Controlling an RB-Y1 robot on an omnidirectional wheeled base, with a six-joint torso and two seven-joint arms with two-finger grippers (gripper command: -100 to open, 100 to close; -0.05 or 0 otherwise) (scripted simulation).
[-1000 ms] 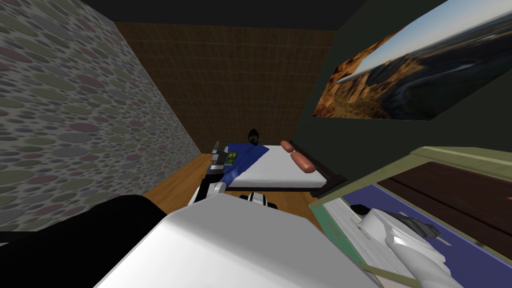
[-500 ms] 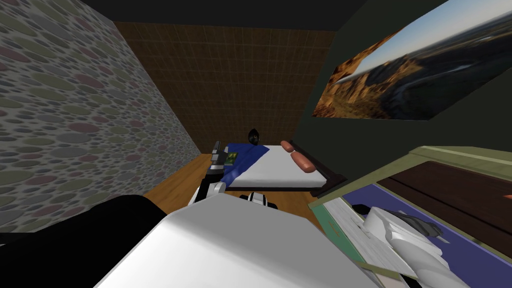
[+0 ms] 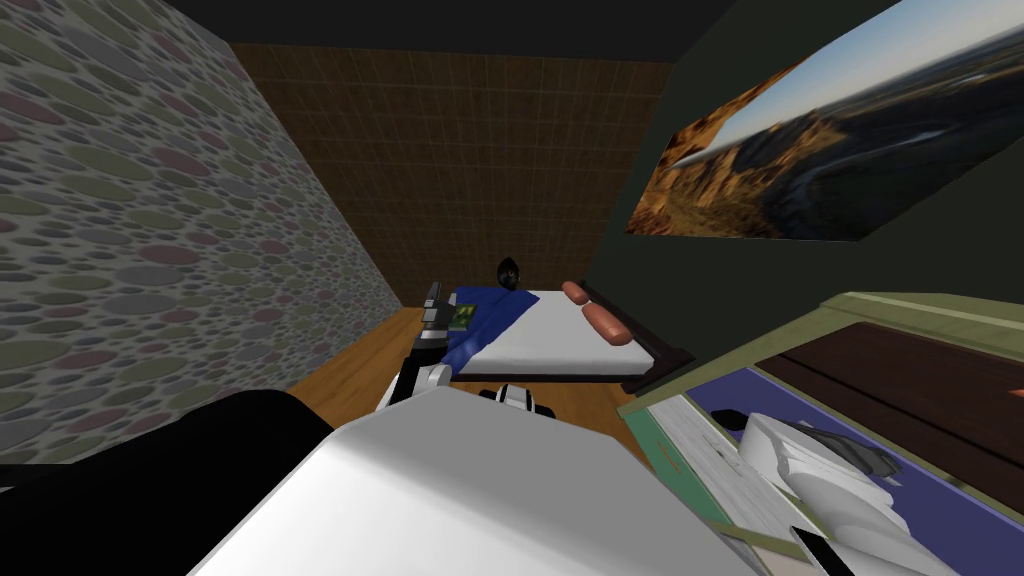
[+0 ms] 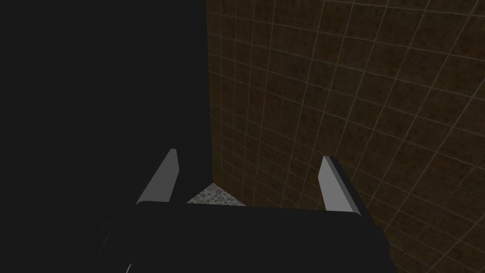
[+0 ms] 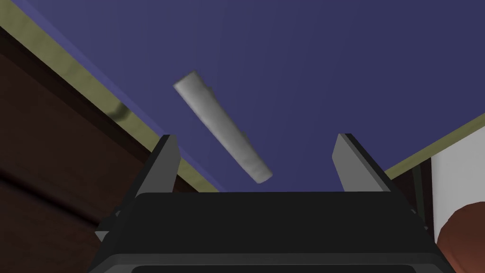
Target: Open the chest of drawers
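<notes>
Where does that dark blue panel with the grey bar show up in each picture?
Head view: the dark blue panel lies at lower right, where the right gripper reaches.
Right wrist view: the panel spreads ahead of the open fingers, carrying a grey bar handle.
Left wrist view: that camera faces away; the left gripper is open.
Shared landmark: the olive-green frame edging the panel.

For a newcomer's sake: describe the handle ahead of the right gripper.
Find the olive-framed chest of drawers under the landscape picture. On its purple-blue drawer front, just ahead of the open right gripper, lies a light grey bar handle. Nothing else on that panel is pale.
</notes>
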